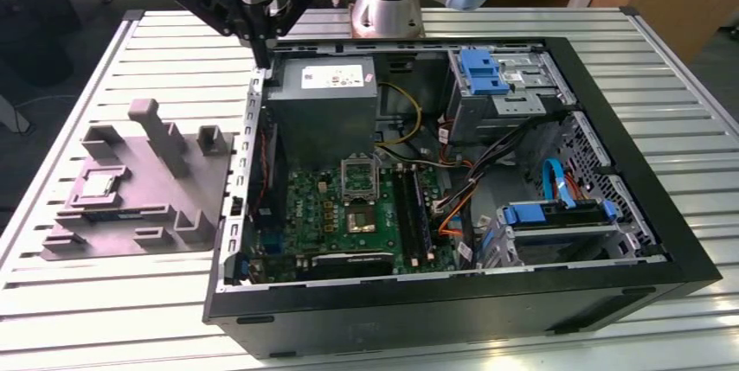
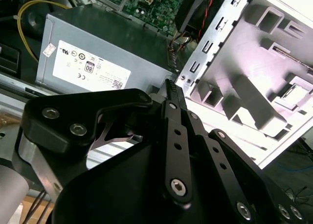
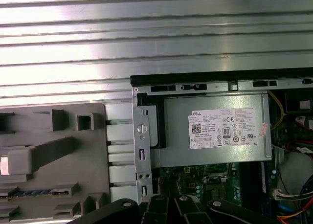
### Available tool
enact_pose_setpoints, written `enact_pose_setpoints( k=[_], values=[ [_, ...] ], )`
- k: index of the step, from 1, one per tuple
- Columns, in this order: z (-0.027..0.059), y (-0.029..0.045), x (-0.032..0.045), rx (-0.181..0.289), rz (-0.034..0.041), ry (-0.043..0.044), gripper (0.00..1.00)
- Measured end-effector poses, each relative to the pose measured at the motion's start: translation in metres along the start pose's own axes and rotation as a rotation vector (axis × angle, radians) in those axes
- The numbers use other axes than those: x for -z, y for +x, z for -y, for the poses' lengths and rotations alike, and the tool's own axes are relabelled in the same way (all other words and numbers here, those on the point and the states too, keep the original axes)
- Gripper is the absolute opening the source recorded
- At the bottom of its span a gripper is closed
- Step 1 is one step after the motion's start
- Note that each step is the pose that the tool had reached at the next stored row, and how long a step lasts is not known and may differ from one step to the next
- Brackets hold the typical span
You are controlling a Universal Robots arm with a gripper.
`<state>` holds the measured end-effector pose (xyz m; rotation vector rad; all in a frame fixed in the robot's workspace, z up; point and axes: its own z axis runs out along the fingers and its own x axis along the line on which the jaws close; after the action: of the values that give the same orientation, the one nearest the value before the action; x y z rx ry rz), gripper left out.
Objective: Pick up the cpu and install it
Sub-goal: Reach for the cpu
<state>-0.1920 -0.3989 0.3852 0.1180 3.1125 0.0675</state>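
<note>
Hovering over the rear corner of the open computer case [image 1: 462, 306], the gripper [image 1: 261, 49] is sitting just above the power supply [image 1: 329, 86], at the ten o'clock corner of the case in the exterior view. Its jaws are drawn together to a narrow point with nothing between them, and the second wrist view is showing the same closed, empty tips. The step in hand is judged to be the approach to the pick: no contact is being made with any task part, and the install is not yet begun. The cpu [image 1: 99, 183] is lying flat in a shallow recess of the grey moulded tray [image 1: 190, 189], which is resting on the slatted metal table [image 1: 116, 302] just beside the case wall, at nine o'clock from the case. From the gripper, the cpu is lying between seven and eight o'clock in the exterior view, well apart from the tips and at a lower level. The socket [image 1: 360, 218] on the motherboard [image 1: 311, 215] is showing a dark centre and is looking unoccupied; it is lying at about five o'clock from the gripper, inside the case. In judgement, the pick is calling for the jaws to be opened wider than the chip, squared to its edges and brought down level, since the part is thin and is seated among raised tray posts that are leaving little room for a slanted grasp.
</note>
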Motion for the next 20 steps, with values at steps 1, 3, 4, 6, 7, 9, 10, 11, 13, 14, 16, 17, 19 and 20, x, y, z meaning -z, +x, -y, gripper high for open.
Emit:
enact_pose_setpoints(
  k=[1,3,4,6,7,9,10,11,13,14,16,17,19,20],
  values=[
    [0.0000,0.0002,0.0000,0.000,0.0000,0.0000,0.11],
    [0.0001,0.0007,0.0000,0.000,0.0000,0.0000,0.11],
    [0.0001,0.0009,0.0000,0.000,0.0000,0.0000,0.11],
    [0.0001,0.0014,-0.0001,0.000,0.0000,0.0000,0.11],
    [0.0001,0.0017,-0.0001,0.000,0.0000,-0.0001,0.11],
    [0.0002,0.0020,-0.0001,0.000,0.0000,0.0000,0.11],
    [0.0002,0.0022,-0.0001,0.000,0.0000,0.0000,0.11],
    [0.0002,0.0024,-0.0001,0.000,0.0000,0.0000,0.11],
    [0.0002,0.0028,-0.0001,0.000,-0.0001,0.0001,0.11],
    [0.0002,0.0030,-0.0001,0.000,0.0000,0.0000,0.11],
    [0.0003,0.0034,-0.0001,0.000,0.0000,0.0000,0.11],
    [0.0003,0.0036,-0.0001,0.000,0.0000,0.0000,0.11],
    [0.0004,0.0053,-0.0004,0.000,-0.0001,0.0001,0.11],
    [0.0004,0.0053,-0.0004,0.000,0.0000,0.0001,0.11]
  ],
)
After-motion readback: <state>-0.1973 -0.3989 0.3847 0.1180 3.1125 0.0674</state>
